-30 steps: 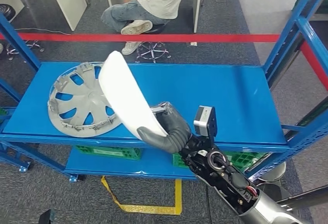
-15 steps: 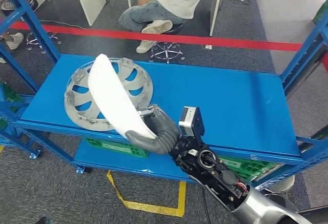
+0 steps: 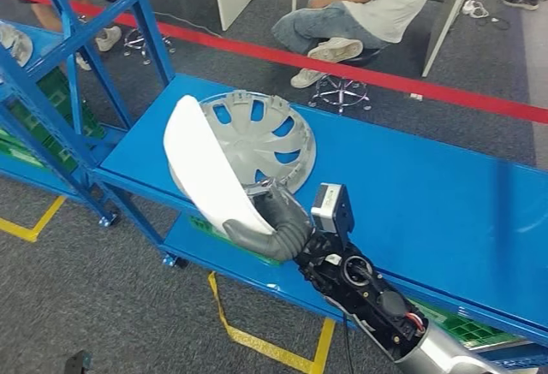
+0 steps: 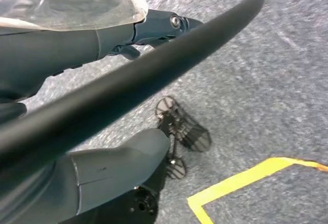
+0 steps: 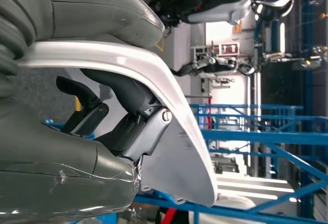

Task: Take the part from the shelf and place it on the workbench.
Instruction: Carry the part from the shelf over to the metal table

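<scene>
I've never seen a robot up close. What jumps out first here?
A curved white plastic panel held up by the grey right robot hand in the middle. Behind it, a silver spoked wheel cover lies flat on the blue metal shelf, and a seated person is beyond the red barrier tape.

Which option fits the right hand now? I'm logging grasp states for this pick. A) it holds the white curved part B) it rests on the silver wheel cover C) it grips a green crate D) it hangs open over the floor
A: the right hand grips the white curved part at its lower end, raised above the blue shelf; the silver wheel cover lies untouched on the shelf.
</scene>
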Robot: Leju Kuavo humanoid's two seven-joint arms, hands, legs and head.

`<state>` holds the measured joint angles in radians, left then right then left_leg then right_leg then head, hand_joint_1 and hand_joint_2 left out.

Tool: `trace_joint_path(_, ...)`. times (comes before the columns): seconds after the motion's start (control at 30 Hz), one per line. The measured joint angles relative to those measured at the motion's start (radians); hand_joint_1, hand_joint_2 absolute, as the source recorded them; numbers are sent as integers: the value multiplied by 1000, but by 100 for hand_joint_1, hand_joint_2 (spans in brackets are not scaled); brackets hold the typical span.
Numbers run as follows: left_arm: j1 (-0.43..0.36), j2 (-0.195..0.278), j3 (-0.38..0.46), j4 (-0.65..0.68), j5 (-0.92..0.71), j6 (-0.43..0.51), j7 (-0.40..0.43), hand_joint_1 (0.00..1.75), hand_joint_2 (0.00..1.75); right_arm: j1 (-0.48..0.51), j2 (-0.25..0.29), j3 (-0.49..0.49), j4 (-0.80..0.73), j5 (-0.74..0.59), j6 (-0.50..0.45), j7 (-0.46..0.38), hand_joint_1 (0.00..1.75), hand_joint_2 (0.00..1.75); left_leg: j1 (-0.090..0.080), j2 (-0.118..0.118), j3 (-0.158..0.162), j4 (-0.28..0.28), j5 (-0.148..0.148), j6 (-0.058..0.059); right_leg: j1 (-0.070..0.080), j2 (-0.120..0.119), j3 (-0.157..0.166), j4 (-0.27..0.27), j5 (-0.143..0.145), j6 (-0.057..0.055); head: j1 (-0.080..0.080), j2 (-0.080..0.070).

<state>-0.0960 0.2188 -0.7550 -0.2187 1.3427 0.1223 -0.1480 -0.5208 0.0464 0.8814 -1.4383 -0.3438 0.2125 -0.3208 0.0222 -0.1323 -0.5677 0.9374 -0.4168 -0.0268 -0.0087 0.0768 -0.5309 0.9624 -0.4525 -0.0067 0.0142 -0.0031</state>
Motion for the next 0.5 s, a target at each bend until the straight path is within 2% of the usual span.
trace_joint_path(0.03, 3, 0, 0, 0, 1, 3, 3, 0, 175, -1, 2, 1, 1, 0, 2, 0, 175, 175, 2, 6, -2, 3, -1, -5, -1, -11, 4, -6, 2, -4, 0, 0)
trace_joint_path(0.1, 2, 0, 0, 1, 3, 7, 10, 0, 175, -3, 7, 2, 2, -1, 5, -2, 175, 175, -3, 53, -30, 56, -31, -12, -4, -38, 14, -21, 6, -14, -11, 0)
trace_joint_path(0.13, -1, 0, 0, 1, 3, 9, 11, 0, 175, -4, 8, 2, 3, -1, 5, -3, 175, 175, -4, 85, -60, 115, -59, -14, -3, -53, 17, -24, 7, -17, -19, 0)
trace_joint_path(0.17, -4, 0, 0, 1, 3, 10, 12, 0, 175, -4, 9, 3, 4, -1, 6, -4, 175, 175, -5, 105, -101, 188, -90, -17, -1, -68, 17, -25, 5, -20, -25, 0)
trace_joint_path(0.2, -5, 0, 0, 1, 4, 12, 12, 0, 175, -3, 9, 4, 6, -1, 6, -4, 175, 175, -4, 113, -140, 255, -113, -21, 0, -83, 17, -25, 4, -21, -30, 0)
trace_joint_path(0.23, -5, 0, 0, 1, 4, 13, 13, 0, 175, -3, 9, 5, 9, -1, 6, -3, 175, 175, -2, 118, -165, 296, -119, -24, 1, -98, 17, -25, 2, -22, -33, 0)
trace_joint_path(0.27, -3, 0, 0, 1, 5, 15, 13, 0, 175, -2, 9, 6, 11, -1, 6, -3, 175, 175, 1, 122, -170, 298, -107, -27, 1, -112, 18, -25, 0, -21, -36, 0)
trace_joint_path(0.3, -2, 0, 0, 1, 5, 16, 14, 0, 175, -3, 9, 7, 12, -2, 7, -3, 175, 175, 3, 129, -150, 255, -77, -29, 1, -124, 20, -24, -3, -19, -40, 0)
trace_joint_path(0.33, -1, 1, 0, 1, 6, 17, 14, 0, 175, -3, 10, 8, 14, -2, 7, -3, 175, 175, 6, 143, -112, 180, -38, -31, 0, -135, 22, -23, -6, -16, -44, 0)
trace_joint_path(0.4, -3, 2, 0, 1, 7, 19, 14, 0, 175, -5, 11, 8, 15, -2, 7, -4, 175, 175, 3, 178, -44, 46, 11, -28, 5, -154, 26, -20, -16, -5, -51, 0)
trace_joint_path(0.43, -3, 2, 0, 1, 8, 19, 14, 0, 175, -7, 12, 8, 15, -2, 8, -4, 175, 175, 0, 187, -29, 15, 18, -22, 7, -162, 29, -18, -21, 1, -50, 0)
trace_joint_path(0.5, -2, 2, 0, 1, 11, 20, 15, 0, 175, -10, 14, 10, 15, -2, 8, -4, 175, 175, -6, 172, -27, 7, 15, -7, 9, -178, 35, -18, -28, 12, -44, 0)
